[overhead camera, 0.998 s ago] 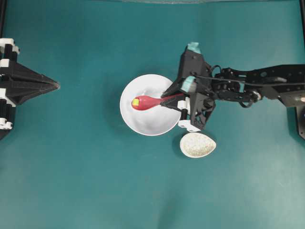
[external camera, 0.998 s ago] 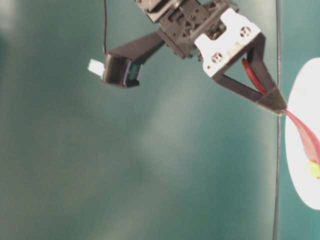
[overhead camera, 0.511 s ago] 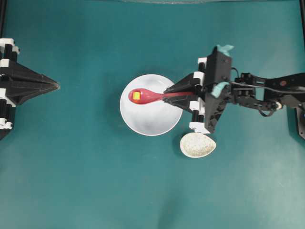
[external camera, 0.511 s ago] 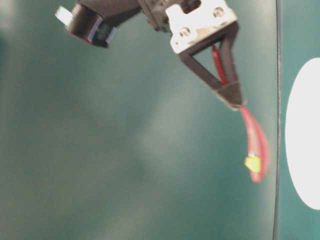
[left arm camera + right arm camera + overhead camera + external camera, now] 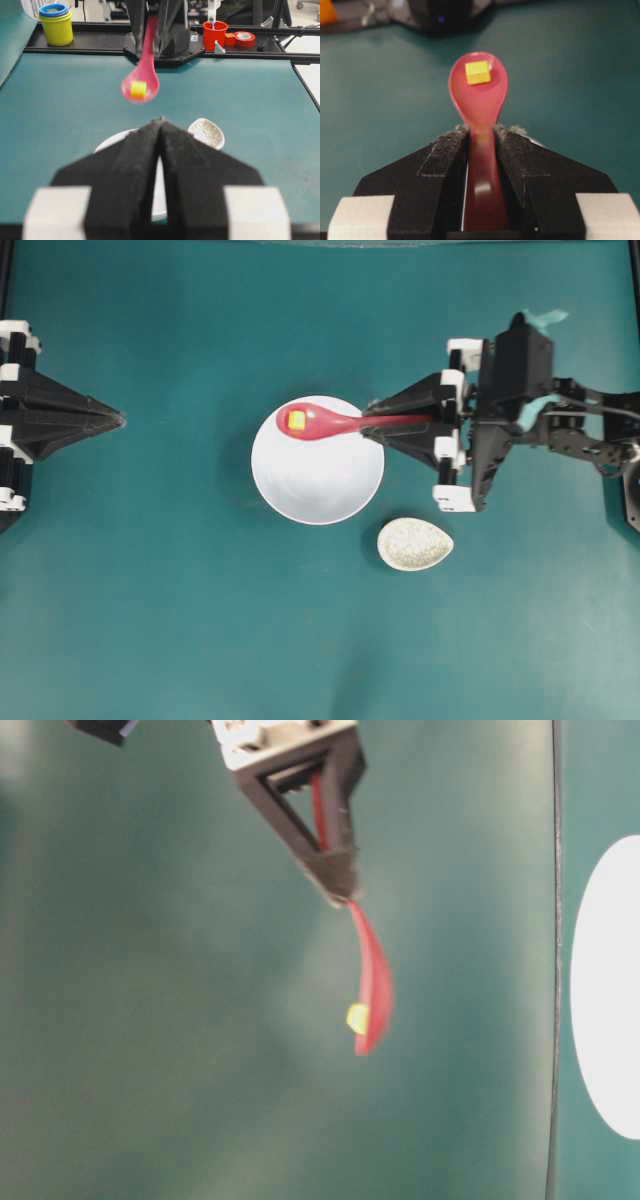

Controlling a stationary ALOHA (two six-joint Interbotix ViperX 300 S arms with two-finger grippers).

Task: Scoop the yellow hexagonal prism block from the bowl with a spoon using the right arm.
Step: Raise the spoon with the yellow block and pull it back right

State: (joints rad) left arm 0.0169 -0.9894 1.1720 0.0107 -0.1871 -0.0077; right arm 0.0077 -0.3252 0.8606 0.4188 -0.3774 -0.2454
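Glossy pink-red spoon (image 5: pixel 325 422), clamped by right end effector (image 5: pixel 372 424), cradles yellow block (image 5: pixel 296 420) above round white bowl's (image 5: pixel 317 475) 12 o'clock rim; left end effector (image 5: pixel 118 420) closed.

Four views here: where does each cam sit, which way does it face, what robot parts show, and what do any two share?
Overhead: above the table, looking straight down; both arms show, white bowl mid-table, spoon rest beside it.
Table-level: low at the side, blurred; only the right gripper shows, holding the spoon.
Left wrist: on the left arm, facing across the table over the shut left gripper.
Right wrist: on the right arm, looking along its fingers down the spoon.
Shared: all four show the yellow block in the spoon's scoop.
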